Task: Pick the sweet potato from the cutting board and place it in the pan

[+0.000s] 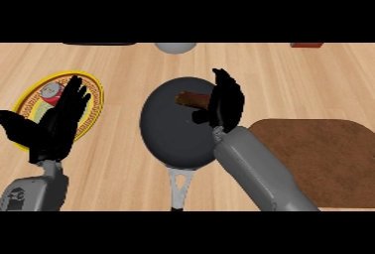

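Placing step nearly done: my right hand (223, 101) hangs over the pan (172, 129), fingers straightened and apart, sweet potato (192, 99) just left of the fingertips inside the pan, cutting board (322, 158) bare, left hand (55, 124) resting open; next, I'd lift clear.

The left hand (55, 124) rests open near the left edge, fingers straight and pointing up, thumb spread to the side. The right forearm (260, 171) comes in diagonally from the lower right. The right hand (223, 104) points up with fingers nearly straight.
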Action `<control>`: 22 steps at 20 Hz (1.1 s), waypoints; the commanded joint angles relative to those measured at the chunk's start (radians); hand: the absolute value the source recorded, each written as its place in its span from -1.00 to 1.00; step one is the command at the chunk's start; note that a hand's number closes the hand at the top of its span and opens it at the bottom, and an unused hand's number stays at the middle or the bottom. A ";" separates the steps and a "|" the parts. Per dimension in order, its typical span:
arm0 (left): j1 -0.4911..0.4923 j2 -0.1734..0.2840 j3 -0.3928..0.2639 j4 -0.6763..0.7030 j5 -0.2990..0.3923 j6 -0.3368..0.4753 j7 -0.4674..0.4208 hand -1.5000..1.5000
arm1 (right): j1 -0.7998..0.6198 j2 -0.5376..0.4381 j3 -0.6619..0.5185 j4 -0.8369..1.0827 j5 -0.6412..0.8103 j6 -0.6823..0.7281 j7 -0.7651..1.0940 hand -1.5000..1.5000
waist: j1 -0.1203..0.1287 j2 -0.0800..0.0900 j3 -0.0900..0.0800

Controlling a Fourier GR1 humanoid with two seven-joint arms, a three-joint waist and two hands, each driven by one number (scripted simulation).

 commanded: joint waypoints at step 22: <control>-0.036 0.027 0.065 0.086 0.013 -0.017 -0.038 0.00 | 1.004 -0.295 0.204 -1.133 -0.318 -0.362 -0.510 -1.00 | -0.034 -0.005 -0.001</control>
